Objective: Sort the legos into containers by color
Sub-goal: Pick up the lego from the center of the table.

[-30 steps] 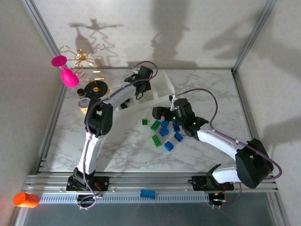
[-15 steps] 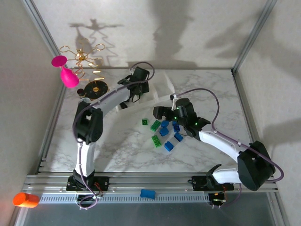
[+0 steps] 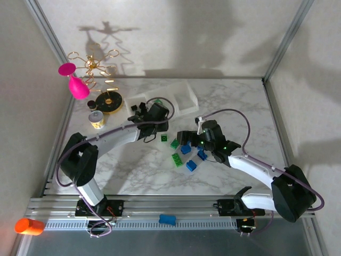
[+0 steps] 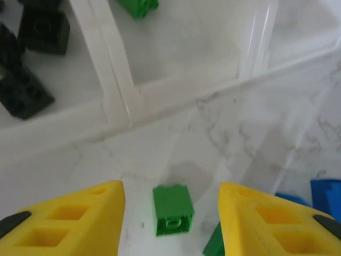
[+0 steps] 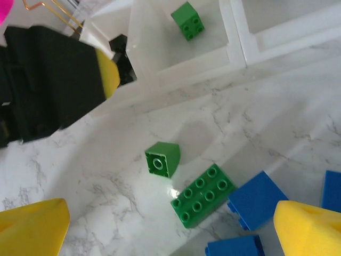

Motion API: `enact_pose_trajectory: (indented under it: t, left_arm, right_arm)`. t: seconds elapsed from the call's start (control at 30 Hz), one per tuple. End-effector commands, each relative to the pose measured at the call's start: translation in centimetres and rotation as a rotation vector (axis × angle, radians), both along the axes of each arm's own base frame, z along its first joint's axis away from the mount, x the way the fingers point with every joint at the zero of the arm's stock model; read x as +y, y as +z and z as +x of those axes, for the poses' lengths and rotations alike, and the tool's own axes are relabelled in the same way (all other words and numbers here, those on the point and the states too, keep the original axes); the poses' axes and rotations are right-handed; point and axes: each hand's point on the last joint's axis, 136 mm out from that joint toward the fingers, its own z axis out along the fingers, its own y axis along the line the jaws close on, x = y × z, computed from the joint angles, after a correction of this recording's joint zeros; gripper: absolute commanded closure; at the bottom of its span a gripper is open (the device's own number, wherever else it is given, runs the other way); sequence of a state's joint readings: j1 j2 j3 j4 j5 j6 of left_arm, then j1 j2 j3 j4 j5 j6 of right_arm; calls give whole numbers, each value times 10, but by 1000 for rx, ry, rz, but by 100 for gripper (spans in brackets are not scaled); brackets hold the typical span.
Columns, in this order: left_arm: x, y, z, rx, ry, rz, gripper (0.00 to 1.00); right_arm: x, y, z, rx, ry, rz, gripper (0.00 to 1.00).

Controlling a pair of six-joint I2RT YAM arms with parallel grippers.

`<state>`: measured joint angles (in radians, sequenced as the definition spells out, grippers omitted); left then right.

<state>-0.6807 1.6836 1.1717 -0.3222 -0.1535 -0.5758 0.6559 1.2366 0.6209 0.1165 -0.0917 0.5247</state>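
Note:
My left gripper (image 3: 160, 129) (image 4: 171, 198) stands open low over the table, a small green lego (image 4: 172, 209) (image 3: 164, 138) lying loose below its yellow fingers (image 4: 69, 224). Behind it is the clear tray (image 3: 187, 97) (image 4: 114, 90), with black legos (image 4: 32, 32) in one compartment and a green lego (image 5: 187, 20) in the middle one. My right gripper (image 3: 184, 136) (image 5: 170, 213) is wide open and holds nothing, just above the pile. Under it lie a flat green lego (image 5: 202, 196) and blue legos (image 5: 258, 200) (image 3: 191, 166).
A black-and-gold disc (image 3: 111, 101), a small can (image 3: 96, 118), a gold wire stand (image 3: 96, 66) and a pink goblet (image 3: 77, 85) crowd the back left. On the front rail sit a light-blue piece (image 3: 168, 219) and an orange cylinder (image 3: 29, 226).
My left arm has swung back from the tray toward the near side and come over the small green lego. My right gripper has drifted slightly nearer.

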Motion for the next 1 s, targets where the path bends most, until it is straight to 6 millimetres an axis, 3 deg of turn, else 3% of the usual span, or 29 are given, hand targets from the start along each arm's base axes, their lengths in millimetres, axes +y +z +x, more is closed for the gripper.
enact_pose_trajectory:
  t: [0.0, 0.3, 0.73, 0.97]
  left_arm:
    - [3, -1, -9, -14, 43, -25, 50]
    - [-6, -48, -25, 67, 27, 36, 49]
    - [-27, -73, -12, 103, 2, 40, 50]
    - [-29, -80, -5, 100, 9, 77, 50]
  right_arm:
    - [-1, -5, -9, 20, 8, 41, 1]
    - [-4, -24, -20, 55, -1, 50, 1]
    - [-3, -25, -17, 48, -8, 42, 1]
    - [-3, -24, -15, 44, -7, 34, 1]
